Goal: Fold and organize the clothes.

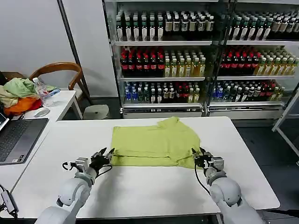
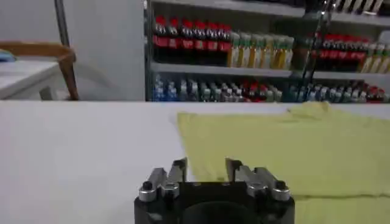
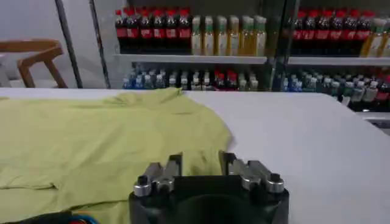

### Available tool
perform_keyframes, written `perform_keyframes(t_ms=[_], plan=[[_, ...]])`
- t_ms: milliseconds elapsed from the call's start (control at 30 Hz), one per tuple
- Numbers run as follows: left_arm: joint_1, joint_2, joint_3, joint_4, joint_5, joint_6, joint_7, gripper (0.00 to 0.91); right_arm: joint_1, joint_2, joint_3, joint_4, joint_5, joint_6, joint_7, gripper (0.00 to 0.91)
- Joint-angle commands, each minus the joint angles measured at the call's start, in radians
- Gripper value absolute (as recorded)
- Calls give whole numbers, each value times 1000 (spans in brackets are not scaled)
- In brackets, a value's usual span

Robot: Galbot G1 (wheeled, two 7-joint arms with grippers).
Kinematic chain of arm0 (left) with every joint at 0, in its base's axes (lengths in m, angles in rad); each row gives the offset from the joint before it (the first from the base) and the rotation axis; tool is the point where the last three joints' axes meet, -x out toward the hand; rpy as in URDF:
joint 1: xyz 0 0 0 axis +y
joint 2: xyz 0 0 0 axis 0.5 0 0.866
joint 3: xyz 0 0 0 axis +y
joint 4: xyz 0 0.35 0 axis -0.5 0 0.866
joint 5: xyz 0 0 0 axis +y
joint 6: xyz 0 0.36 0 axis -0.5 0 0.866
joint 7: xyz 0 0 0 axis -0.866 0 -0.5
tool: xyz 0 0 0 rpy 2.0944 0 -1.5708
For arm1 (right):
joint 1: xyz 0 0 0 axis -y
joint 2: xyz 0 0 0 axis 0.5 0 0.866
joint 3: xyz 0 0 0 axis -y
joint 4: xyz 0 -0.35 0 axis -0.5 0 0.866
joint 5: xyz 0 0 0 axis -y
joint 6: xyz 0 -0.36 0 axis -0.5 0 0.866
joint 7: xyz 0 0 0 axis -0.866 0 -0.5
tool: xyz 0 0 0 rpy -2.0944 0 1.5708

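Note:
The clothes are one lime yellow-green T-shirt [image 1: 156, 142], lying partly folded in the middle of the white table [image 1: 140, 186]. My left gripper [image 1: 106, 154] sits low at the shirt's near left corner, open. In the left wrist view the left gripper [image 2: 206, 167] has its jaws apart just over the shirt [image 2: 292, 146] edge. My right gripper [image 1: 197, 156] sits at the near right corner, open. In the right wrist view the right gripper [image 3: 200, 161] stands spread over the shirt [image 3: 103, 140] fabric, holding nothing.
A side table at the left holds a laptop [image 1: 16, 140], a water bottle [image 1: 43, 92] and a heap of pale green, beige and orange garments [image 1: 18, 95]. A wooden chair [image 1: 58, 70] and a stool [image 1: 96, 112] stand behind. Drink coolers [image 1: 201, 56] line the back.

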Motion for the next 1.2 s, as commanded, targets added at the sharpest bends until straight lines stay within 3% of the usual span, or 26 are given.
perform_keyframes(t_ms=[33, 133, 367, 400, 433, 467, 500, 1200], plan=[[103, 40, -28, -166, -25, -2, -37, 907, -74, -38, 37, 102, 12, -14, 10, 907], [141, 21, 5, -167, 27, 5, -45, 907, -164, -30, 44, 164, -14, 10, 19, 907], [120, -21, 32, -105, 80, 26, -44, 907, -197, -16, 36, 106, -59, 8, 35, 907], [112, -23, 31, -98, 79, 31, -45, 907, -190, -13, 37, 98, -58, 4, 39, 856], [101, -24, 31, -92, 77, 37, -45, 595, -184, -13, 37, 94, -56, 2, 41, 383], [92, -25, 32, -84, 75, 45, -47, 262, -174, -12, 37, 81, -55, -3, 42, 141], [83, -28, 32, -75, 70, 50, -51, 40, -166, -11, 35, 69, -53, -7, 44, 0], [60, -33, 54, 3, 58, 77, -43, 40, -150, -3, 21, 54, -2, -8, 40, 0]])
